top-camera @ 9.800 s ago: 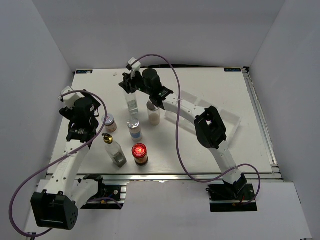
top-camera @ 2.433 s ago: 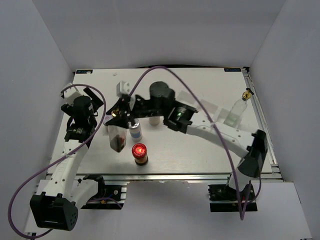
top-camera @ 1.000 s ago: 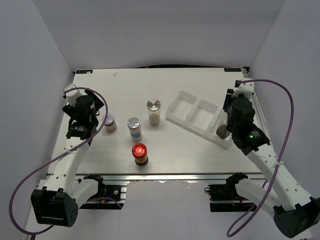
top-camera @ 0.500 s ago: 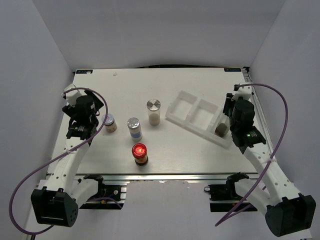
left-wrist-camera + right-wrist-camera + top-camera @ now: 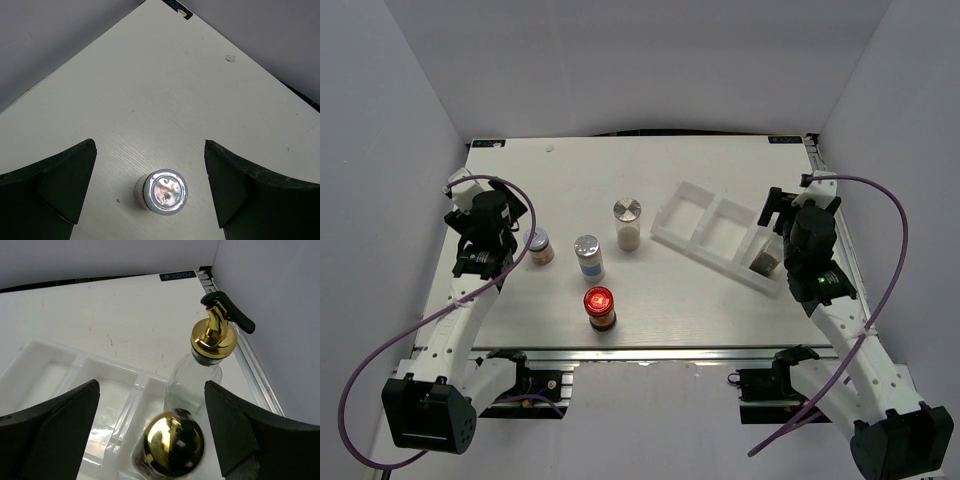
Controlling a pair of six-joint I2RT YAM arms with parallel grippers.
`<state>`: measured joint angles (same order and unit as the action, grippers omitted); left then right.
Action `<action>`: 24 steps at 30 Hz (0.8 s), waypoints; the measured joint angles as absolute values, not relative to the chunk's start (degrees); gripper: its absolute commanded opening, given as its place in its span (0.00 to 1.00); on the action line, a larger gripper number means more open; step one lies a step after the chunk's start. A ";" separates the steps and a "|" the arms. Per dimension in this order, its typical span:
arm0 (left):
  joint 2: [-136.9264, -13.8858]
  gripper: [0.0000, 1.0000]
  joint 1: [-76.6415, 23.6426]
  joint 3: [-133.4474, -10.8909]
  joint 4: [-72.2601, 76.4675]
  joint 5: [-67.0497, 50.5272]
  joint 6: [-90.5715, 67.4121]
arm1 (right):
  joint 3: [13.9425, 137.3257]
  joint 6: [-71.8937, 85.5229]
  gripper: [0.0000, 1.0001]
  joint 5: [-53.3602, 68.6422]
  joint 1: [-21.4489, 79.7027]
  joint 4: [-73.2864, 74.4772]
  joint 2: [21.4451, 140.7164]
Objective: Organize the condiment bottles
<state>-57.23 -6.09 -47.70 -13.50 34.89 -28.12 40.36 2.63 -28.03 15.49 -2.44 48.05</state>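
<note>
Two gold-topped bottles [image 5: 173, 443], apparently together in one tray [image 5: 80, 357] compartment.

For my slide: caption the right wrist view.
Open right end effector above a gold-capped bottle and a gold-pourer bottle in the white tray.

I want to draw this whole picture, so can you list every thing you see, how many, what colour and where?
table: 1, white, under everything
tray: 1, white, three compartments, right side
gold-pourer bottle: 1, clear, tray's right-end compartment
gold-top bottle: 1, same compartment, in front of the other
silver-lidded bottles: 2, clear, table middle
red-lidded jar: 1, towards the front edge
small jar: 1, pale lid, left side
left end effector: 1, black, open, above the small jar
right end effector: 1, black, open, above the gold-top bottle
</note>
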 measured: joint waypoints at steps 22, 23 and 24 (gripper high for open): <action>-59.90 0.98 -6.09 -47.70 -13.43 28.91 -28.03 | 77.34 8.05 0.89 -15.55 18.48 25.71 55.16; -60.03 0.98 -6.09 -47.70 -13.32 27.99 -28.05 | 80.34 6.74 0.89 -15.25 20.91 25.61 57.84; -60.10 0.98 -6.09 -47.70 -13.17 27.09 -28.05 | 82.91 5.28 0.89 -15.73 24.36 25.41 60.88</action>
<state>-60.10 -6.09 -47.70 -13.17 27.09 -28.05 82.91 5.28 -15.73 24.36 25.41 60.88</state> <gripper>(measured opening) 0.979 0.894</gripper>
